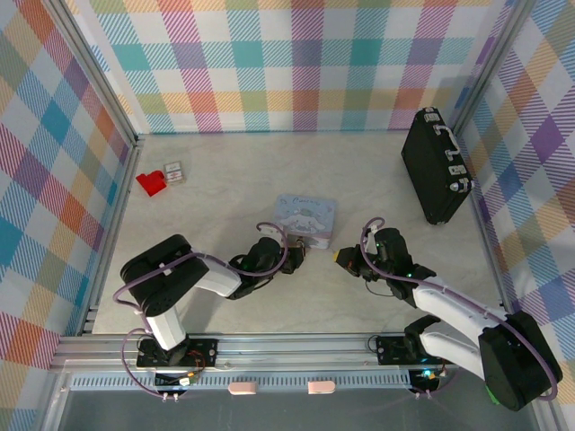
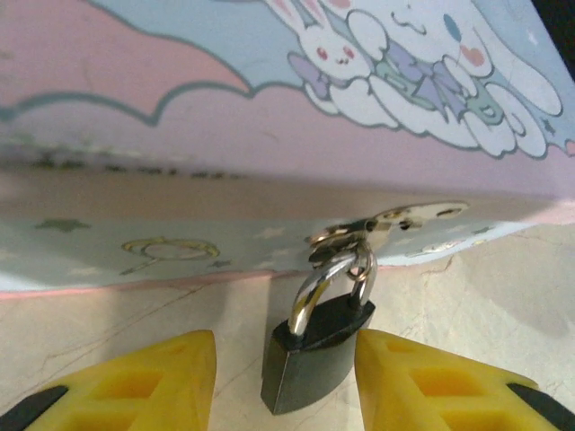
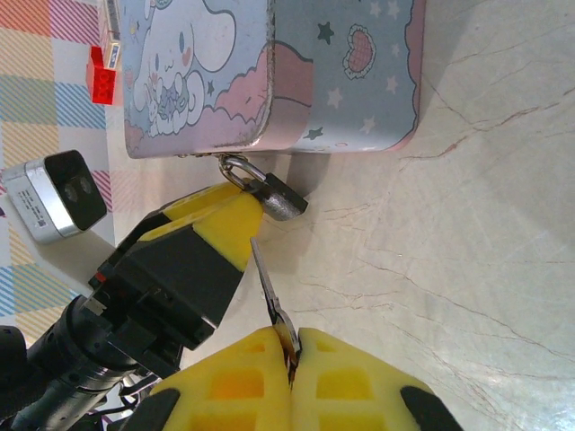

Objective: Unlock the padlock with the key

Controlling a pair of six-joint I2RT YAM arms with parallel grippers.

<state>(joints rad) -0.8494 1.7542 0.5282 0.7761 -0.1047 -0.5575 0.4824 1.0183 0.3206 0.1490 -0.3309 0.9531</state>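
- Pastel cartoon tin: near the middle of the desk, between the two arms, with its hasp on the near side, within reach of both.
- Padlock: small dark body with a silvery shackle, threaded through the hasp; hanging down from the near wall of the tin, lower end resting on or just above the desk. Also seen in the right wrist view, just beside the tin's lower edge.
- Left pincer: open, one yellow finger on either side of the padlock body; right-hand finger at or very near the body, left-hand finger clearly apart. Placed so, most likely, to close on the body and stop it swinging or twisting under the key.
- Right pincer: closed on the head of the key, blade projecting straight out beyond the fingertips toward the padlock. Held by the head, presumably, to leave the whole blade free for entry and to allow turning by wrist roll.
- Key tip: near the padlock and just beside the left pincer's yellow finger, not yet inserted as far as can be judged; keyhole itself too small to make out.
- Step in hand, by judgement: bracing the lock, then lining up blade and keyhole. Main risk: a loose lock pushed aside by the tip.
- Black briefcase at far right and red plastic piece at far left: well apart, not involved.
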